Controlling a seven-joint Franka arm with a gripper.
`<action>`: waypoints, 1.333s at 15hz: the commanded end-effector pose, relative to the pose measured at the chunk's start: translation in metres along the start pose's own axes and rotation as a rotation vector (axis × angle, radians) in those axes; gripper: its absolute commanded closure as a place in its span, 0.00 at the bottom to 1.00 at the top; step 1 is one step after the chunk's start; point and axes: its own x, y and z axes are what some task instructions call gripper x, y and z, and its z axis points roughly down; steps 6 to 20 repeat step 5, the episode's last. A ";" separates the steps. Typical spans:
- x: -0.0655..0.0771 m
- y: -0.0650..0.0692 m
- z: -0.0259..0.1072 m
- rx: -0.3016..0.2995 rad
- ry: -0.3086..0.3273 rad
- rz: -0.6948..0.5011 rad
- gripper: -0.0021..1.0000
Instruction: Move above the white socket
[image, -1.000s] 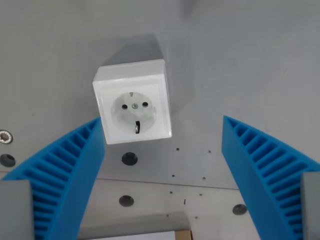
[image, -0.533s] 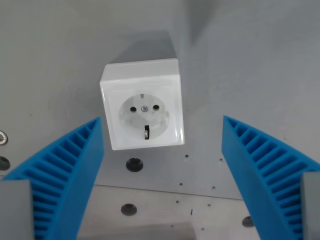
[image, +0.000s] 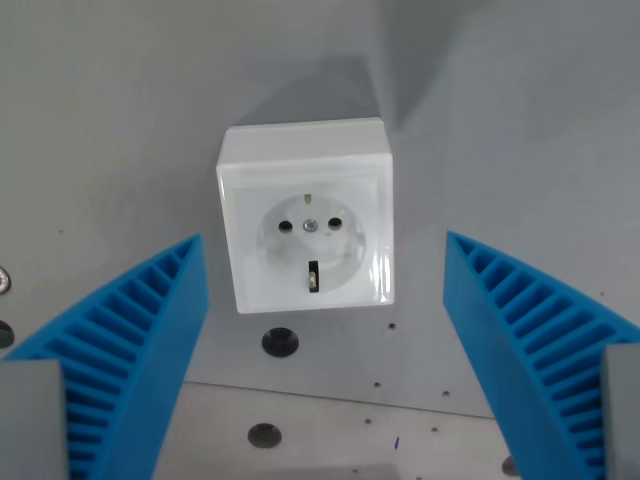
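Grey table fills the wrist view, matte, with a plate seam running across low down. Blue ribbed fingers of the gripper frame the lower corners, spread wide apart and holding nothing.

White socket stands between the two fingers and a little above their tips in the picture, touching neither. It sits slightly toward the wrist view's left of centre. Face is toward the camera: two pin holes, a centre screw, a dark slot below.

Change over the last second: whole scene has slid down and toward the wrist view's right, and the socket looks larger. That is the camera moving, not the socket. It started well toward the wrist view's left, near the left finger; now nearly centred between both.

Reading for the task: arm is closing on the spot above the socket and is nearly there. A small correction toward the wrist view's left probably remains.

Dark bolt hole just below the socket; another hole lower. Tiny specks around them, possibly small drill holes, too small to tell.
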 end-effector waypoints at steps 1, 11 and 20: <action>-0.005 -0.003 0.006 -0.027 0.099 -0.041 0.00; -0.007 -0.005 0.009 -0.029 0.104 -0.037 0.00; -0.007 -0.005 0.009 -0.029 0.104 -0.037 0.00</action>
